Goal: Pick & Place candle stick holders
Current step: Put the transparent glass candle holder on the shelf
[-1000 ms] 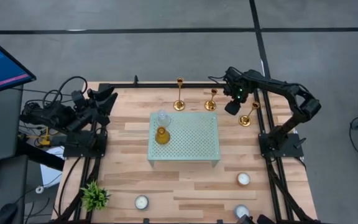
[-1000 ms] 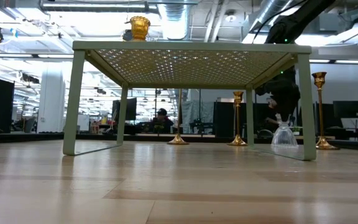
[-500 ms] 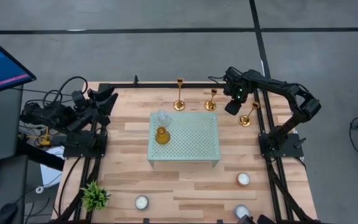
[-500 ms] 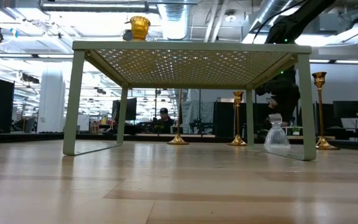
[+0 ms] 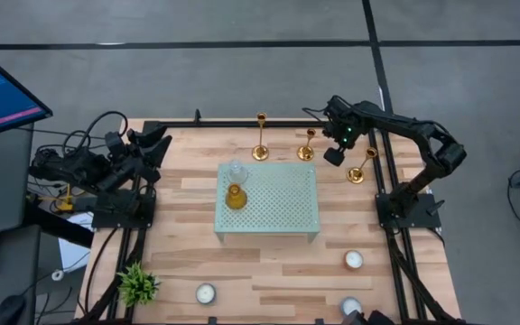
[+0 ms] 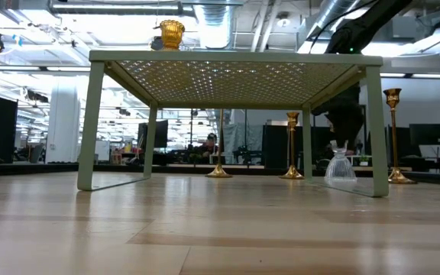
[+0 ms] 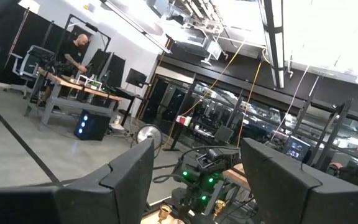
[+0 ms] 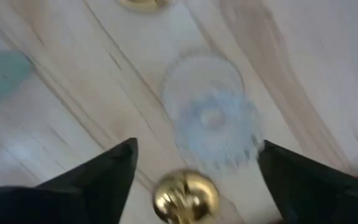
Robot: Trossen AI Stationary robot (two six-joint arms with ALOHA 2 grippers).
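Three gold candle stick holders point(image 5: 260, 135), point(image 5: 306, 144), point(image 5: 361, 167) stand on their round bases along the table's far side. My right gripper point(image 5: 335, 155) hangs between the two right-hand ones, pointing down, open. A clear glass cup point(image 8: 210, 115) stands on the table below it, and the fingers stand on either side of the cup without touching it. A gold candlestick top point(image 8: 186, 196) shows close to that gripper. My left gripper point(image 5: 152, 144) waits open at the table's far left, held high, with nothing between its fingers.
A pale green perforated stand point(image 5: 283, 212) sits mid-table with a clear cup point(image 5: 236, 170) and an amber cup point(image 5: 235, 196) on top. White tealights point(image 5: 354, 260), point(image 5: 206, 292), point(image 5: 351, 307) and a small plant point(image 5: 138, 284) lie near the front edge.
My right gripper has opened and let go of the clear glass cup. In the low view the cup first shifted slightly to the left. It now stands on the table, with the gripper a little above it.
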